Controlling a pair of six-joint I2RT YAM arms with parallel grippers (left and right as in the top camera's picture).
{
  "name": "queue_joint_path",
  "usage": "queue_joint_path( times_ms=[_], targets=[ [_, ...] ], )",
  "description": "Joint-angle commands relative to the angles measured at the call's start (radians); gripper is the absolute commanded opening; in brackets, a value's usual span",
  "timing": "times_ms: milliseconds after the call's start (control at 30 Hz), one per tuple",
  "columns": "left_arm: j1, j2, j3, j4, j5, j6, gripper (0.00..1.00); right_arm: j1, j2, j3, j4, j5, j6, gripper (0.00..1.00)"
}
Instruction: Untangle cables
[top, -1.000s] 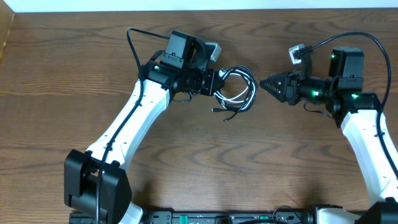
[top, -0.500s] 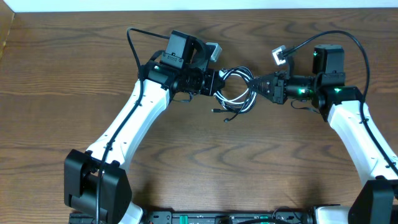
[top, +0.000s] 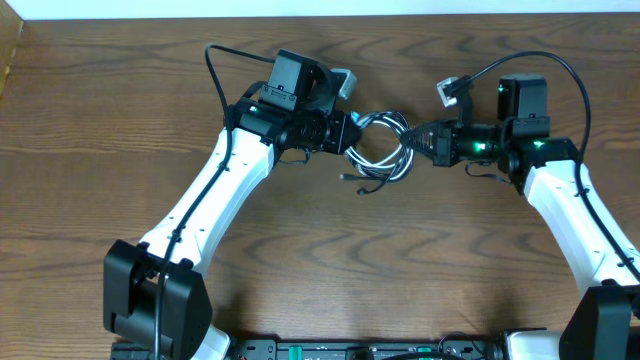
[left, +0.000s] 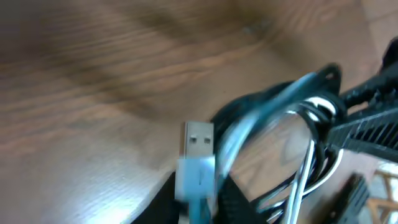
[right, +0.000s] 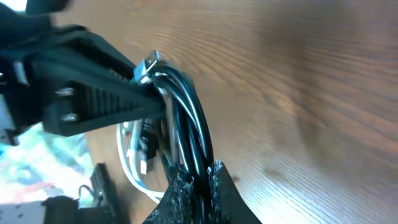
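So, the left gripper (top: 352, 135) is opening around the white cord (left: 198, 177), the right gripper (right: 198, 179) is clamped on the black cord (right: 198, 124), the tangle sits right between their tips, and pulling apart now could just cinch the loops tighter.

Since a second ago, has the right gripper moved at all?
Yes. The right gripper has slid left across the table, closing the gap to the cables, while the left gripper opening around them has not shifted.
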Motion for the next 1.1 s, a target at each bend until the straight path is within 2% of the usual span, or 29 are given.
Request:
queue_joint_path(
  times_ms=[0,67,167,267,567,1067],
  targets=[
    [0.007,0.003,0.015,0.004,-0.076,-0.008,0.40,0.002,0.000,0.018,-0.004,0.098,0.047,0.01],
    [0.007,0.003,0.015,0.004,-0.103,-0.008,0.48,0.002,-0.005,0.018,-0.003,0.109,0.047,0.01],
    [0.007,0.003,0.015,0.005,-0.117,-0.008,0.53,0.002,-0.022,0.018,-0.011,0.151,0.051,0.01],
    [0.007,0.003,0.015,0.008,-0.116,-0.018,0.54,0.003,-0.044,0.018,-0.037,0.224,0.080,0.01],
    [0.007,0.003,0.014,0.055,-0.116,-0.164,0.54,0.045,-0.060,0.018,-0.110,0.379,0.095,0.01],
    [0.007,0.003,0.014,0.122,-0.117,-0.166,0.55,0.094,-0.060,0.018,-0.117,0.374,0.096,0.01]
  ],
)
